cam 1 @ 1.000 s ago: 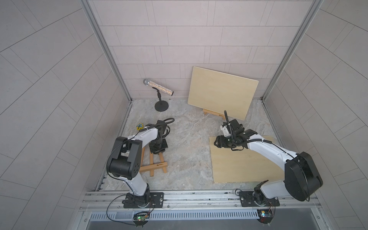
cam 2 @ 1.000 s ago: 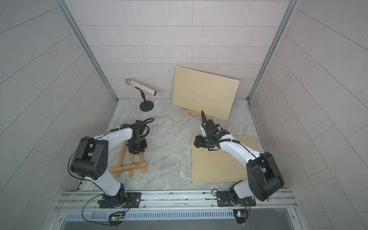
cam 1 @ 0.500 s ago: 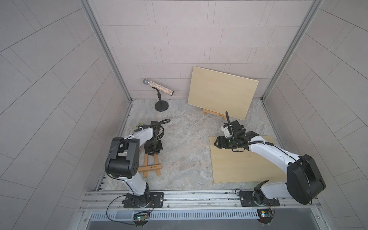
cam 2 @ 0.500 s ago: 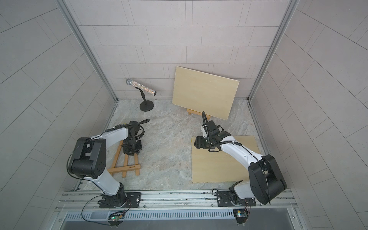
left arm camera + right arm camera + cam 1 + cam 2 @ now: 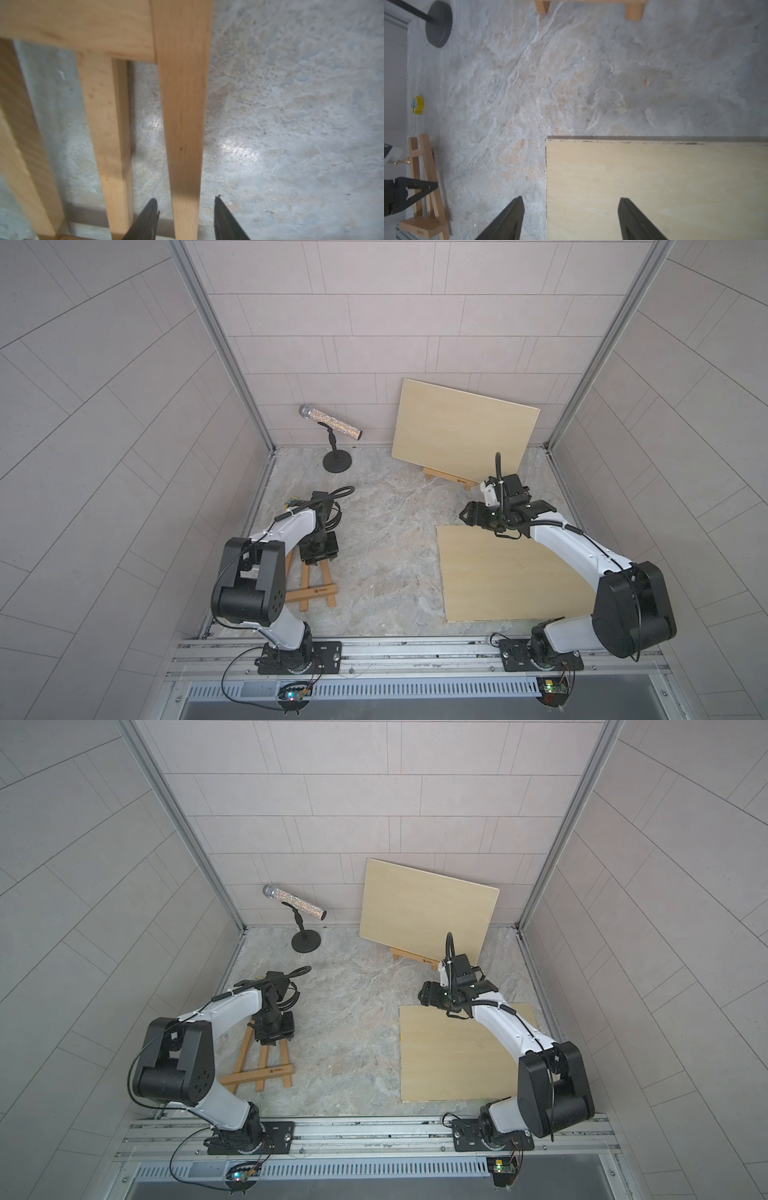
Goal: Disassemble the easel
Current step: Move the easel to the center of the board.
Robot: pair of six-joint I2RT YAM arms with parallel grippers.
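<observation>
We see the easel (image 5: 312, 593) lying on the floor (image 5: 390, 539), just beside the left arm's base. Our left gripper (image 5: 185, 204) hangs over it, jaws parted around 1 leg (image 5: 182, 104) with a gap on each side, gripping nothing. Our right gripper (image 5: 571, 204) stands wide and empty above a corner of the flat board (image 5: 654, 187), 1 finger over board, 1 over floor. A 2nd board (image 5: 461, 427) stands at the back wall.

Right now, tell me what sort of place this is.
Probably a robot test cell, not a home: panel walls box in a small floor, a left arm and right arm are bolted to a rail, and an easel and mic look staged.
</observation>
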